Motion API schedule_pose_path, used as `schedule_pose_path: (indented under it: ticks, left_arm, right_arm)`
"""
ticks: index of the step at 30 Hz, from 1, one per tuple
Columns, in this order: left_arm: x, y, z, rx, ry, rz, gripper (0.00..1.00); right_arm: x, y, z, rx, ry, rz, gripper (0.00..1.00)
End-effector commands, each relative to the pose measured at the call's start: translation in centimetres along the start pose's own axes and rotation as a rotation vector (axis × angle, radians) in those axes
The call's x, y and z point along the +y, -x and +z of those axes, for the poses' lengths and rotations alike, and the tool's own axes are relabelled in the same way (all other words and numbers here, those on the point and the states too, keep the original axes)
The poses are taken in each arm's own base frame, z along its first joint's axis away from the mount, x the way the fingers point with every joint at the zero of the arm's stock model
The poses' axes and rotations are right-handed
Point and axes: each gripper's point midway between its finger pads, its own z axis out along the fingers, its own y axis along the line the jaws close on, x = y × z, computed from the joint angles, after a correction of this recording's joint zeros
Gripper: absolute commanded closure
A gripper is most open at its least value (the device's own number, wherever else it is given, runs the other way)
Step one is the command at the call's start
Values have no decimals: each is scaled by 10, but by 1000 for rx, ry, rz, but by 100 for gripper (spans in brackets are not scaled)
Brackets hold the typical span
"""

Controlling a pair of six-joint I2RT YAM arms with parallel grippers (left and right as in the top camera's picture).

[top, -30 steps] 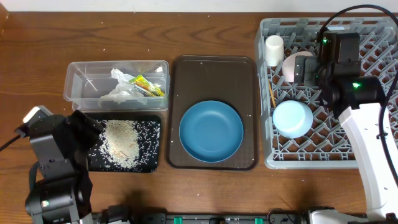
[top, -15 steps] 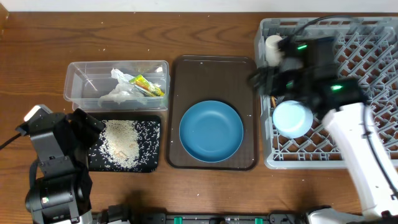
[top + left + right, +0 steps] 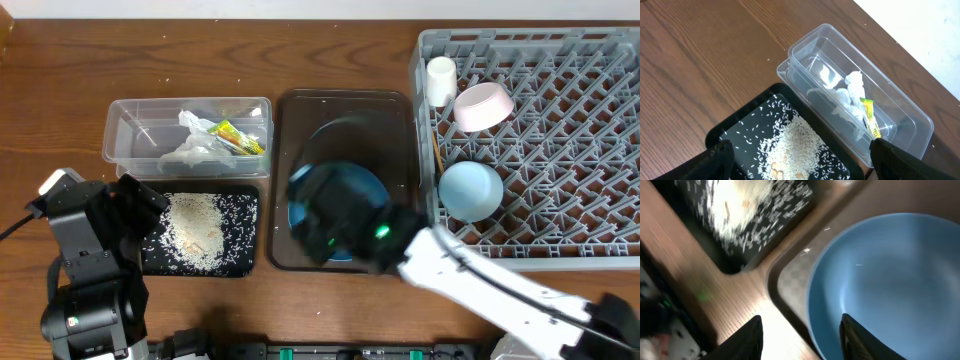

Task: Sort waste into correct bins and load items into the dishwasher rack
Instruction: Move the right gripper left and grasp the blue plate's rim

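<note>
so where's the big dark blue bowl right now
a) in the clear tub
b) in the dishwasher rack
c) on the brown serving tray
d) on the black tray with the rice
c: the large dark blue bowl lies on the brown serving tray, outside the dishwasher rack that stands to its right in the overhead view.
</note>
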Motion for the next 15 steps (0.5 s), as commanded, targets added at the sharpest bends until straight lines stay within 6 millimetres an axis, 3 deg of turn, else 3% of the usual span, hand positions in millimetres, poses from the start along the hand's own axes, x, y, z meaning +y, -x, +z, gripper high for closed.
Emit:
schedule_pose_path:
  ticks: [1, 8, 10, 15]
  left_arm:
    - [1, 5, -3, -15, 5, -1, 11]
    - [1, 5, -3, -15, 5, -1, 11]
    - [1, 5, -3, -15, 5, -1, 11]
    - [1, 5, -3, -15, 5, -1, 11]
  right_arm:
    - [-4, -20, 28, 55, -136, -162, 55]
    - [0, -55, 73, 183, -192, -247, 68]
    - [-3, -63, 80, 214, -200, -249, 75]
    - [-6, -71, 84, 251, -209, -252, 80]
